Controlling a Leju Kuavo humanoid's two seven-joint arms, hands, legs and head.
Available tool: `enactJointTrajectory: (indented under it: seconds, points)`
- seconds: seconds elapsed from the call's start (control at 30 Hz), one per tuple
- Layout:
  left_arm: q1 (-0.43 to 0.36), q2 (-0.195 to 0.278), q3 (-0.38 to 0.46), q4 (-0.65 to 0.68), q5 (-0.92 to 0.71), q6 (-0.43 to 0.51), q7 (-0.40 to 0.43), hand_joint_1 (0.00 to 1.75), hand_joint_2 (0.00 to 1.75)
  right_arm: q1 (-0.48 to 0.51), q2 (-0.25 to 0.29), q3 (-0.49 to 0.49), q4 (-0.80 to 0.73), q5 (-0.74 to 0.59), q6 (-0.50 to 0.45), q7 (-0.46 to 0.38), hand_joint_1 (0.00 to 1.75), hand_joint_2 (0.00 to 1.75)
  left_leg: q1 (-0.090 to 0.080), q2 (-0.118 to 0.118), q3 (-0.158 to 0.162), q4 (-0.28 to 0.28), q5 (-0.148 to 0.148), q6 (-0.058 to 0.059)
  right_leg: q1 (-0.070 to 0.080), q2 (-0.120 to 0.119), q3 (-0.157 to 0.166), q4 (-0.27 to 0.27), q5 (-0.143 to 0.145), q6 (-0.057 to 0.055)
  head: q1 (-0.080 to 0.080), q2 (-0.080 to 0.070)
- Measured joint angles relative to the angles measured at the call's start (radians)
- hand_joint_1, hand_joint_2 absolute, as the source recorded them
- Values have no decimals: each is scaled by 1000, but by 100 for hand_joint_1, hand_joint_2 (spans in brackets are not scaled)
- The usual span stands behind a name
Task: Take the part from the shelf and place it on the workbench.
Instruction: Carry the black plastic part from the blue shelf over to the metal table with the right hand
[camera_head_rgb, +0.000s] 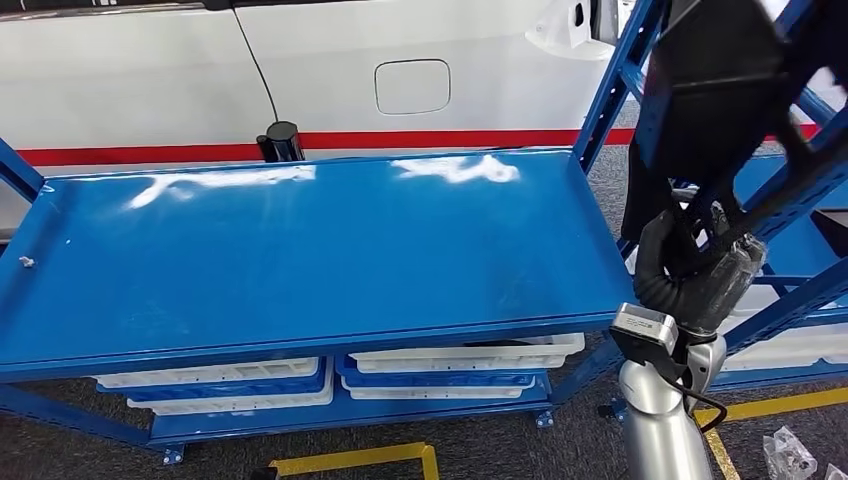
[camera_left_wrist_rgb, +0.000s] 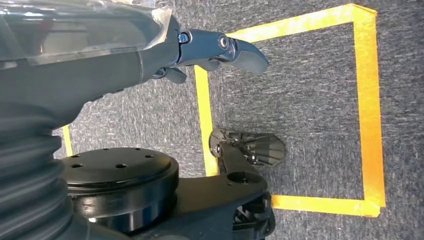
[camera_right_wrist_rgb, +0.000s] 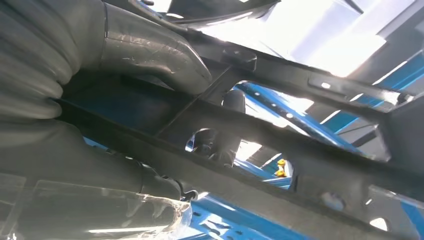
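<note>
Right hand (camera_head_rgb: 700, 262), raised at the bench's right end, grips a black frame part (camera_head_rgb: 735, 95); in the right wrist view its thumb (camera_right_wrist_rgb: 150, 52) and fingers (camera_right_wrist_rgb: 220, 145) close around the part's bars (camera_right_wrist_rgb: 280, 145). Part held in the air, above and to the right of the blue workbench (camera_head_rgb: 300, 260), in front of the blue shelf posts (camera_head_rgb: 790, 190). White trays (camera_head_rgb: 470, 358) lie on the bench's lower tier. Left hand (camera_left_wrist_rgb: 220, 50) hangs over grey carpet (camera_left_wrist_rgb: 310, 115) marked with yellow tape (camera_left_wrist_rgb: 370, 100), its fingers open, holding nothing.
</note>
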Motion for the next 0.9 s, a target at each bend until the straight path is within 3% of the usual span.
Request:
enactJointTrajectory:
  seconds: [0.03,0.07,0.13,0.17,0.23,0.33,0.4,0.47,0.5,0.53,0.57,0.63,0.7,0.77,0.83,0.9]
  points:
    - [0,0,0,0,0,0,0,0,175,1,-1,0,0,0,0,0,175,175,0,0,-1,0,1,-1,-1,0,-3,12,0,6,0,0]
    - [0,0,0,0,1,0,0,0,175,1,-1,0,0,0,0,1,175,175,2,-1,-1,1,1,-4,-3,-1,14,-15,14,15,0,0]
    - [0,0,1,0,1,0,1,0,175,0,-2,0,1,0,0,1,175,175,5,-3,-3,7,1,-13,-6,-2,88,-154,62,33,1,0]
    - [-1,0,1,0,1,1,1,0,175,0,-1,0,1,0,-1,2,175,175,5,-3,-5,11,0,-21,-5,-1,121,-215,81,35,2,0]
    - [-1,0,1,0,1,1,1,0,175,-1,-1,0,1,0,-1,3,175,175,4,-4,-12,17,1,-36,0,2,147,-268,95,24,3,0]
    - [-1,0,1,0,2,2,2,0,175,-1,-1,-1,1,1,-1,3,175,175,8,-4,-18,23,-2,-53,-2,4,143,-269,106,1,0,0]
    - [-1,0,2,0,3,2,2,0,175,-1,0,0,1,2,-2,4,175,175,13,-3,-42,85,-54,-63,-9,2,138,-273,115,-16,-3,0]
    - [-1,0,2,0,3,2,3,0,175,-1,2,0,1,3,-2,7,175,175,15,-2,-92,212,-131,-71,-7,-1,127,-272,122,-28,-7,0]
    - [-1,0,2,0,3,2,3,0,175,0,3,-1,1,4,-3,9,175,175,16,-2,-111,266,-156,-74,-6,-2,121,-272,126,-31,-7,0]
    - [-1,0,2,0,3,2,4,0,175,2,3,-1,1,6,-3,10,175,175,17,-2,-115,290,-162,-74,-5,-3,116,-271,129,-32,-7,0]
    - [-1,0,2,0,2,2,5,0,175,3,4,-1,1,7,-3,11,175,175,17,-2,-99,274,-150,-73,-5,-3,112,-271,132,-31,-7,0]
    - [-2,0,2,0,2,1,6,0,175,6,4,-1,0,8,-4,12,175,175,17,-2,-15,145,-96,-69,-5,-3,108,-270,138,-24,-7,0]
    - [-4,0,2,0,2,1,6,0,175,6,4,-2,-2,11,-4,15,175,175,13,-4,50,34,-64,-62,0,-3,105,-269,145,-14,-7,0]
    - [-4,0,2,0,1,0,6,0,175,7,4,-2,-3,14,-4,16,175,175,5,-5,57,14,-58,-52,2,-4,101,-270,154,0,-5,0]
    - [-4,-1,2,0,0,0,6,0,175,9,4,-2,-4,17,-5,17,175,175,2,-3,48,10,-45,-35,0,-5,94,-268,156,12,-4,0]
    - [-6,-1,2,0,0,0,6,0,175,11,3,-2,-5,18,-5,17,175,175,3,0,34,4,-27,-15,-1,-6,68,-215,113,8,0,0]
